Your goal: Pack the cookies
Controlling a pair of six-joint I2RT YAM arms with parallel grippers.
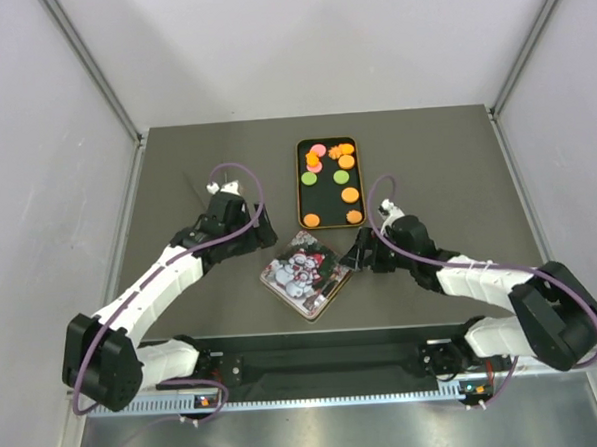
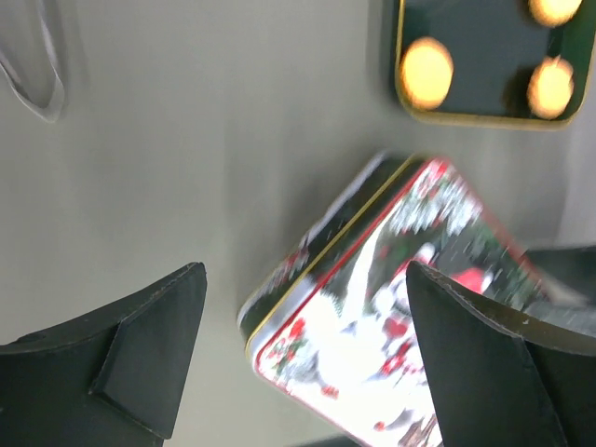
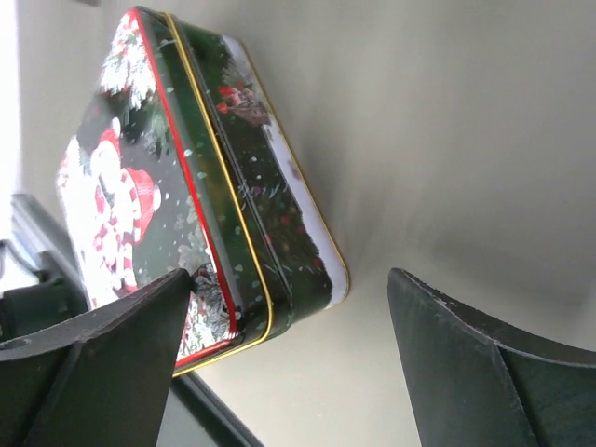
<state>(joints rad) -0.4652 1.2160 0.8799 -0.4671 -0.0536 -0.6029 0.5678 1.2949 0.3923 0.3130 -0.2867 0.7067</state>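
Left gripper (image 2: 304,279), right gripper (image 3: 289,279) gape flanking tin (image 1: 303,273); cookies (image 1: 349,195) beyond.

Pale lilac-grey walls (image 1: 319,42) enclose a dark grey table (image 1: 456,175) — evenly lit, with metal corner posts (image 1: 91,64).

pink cookies (image 1: 319,149): 2 | green cookies (image 1: 341,177): 2 | orange cookies (image 1: 349,195): about 6, overlaps blur the exact count | black tray (image 1: 327,194): 1 | Christmas tin (image 1: 303,273): 1
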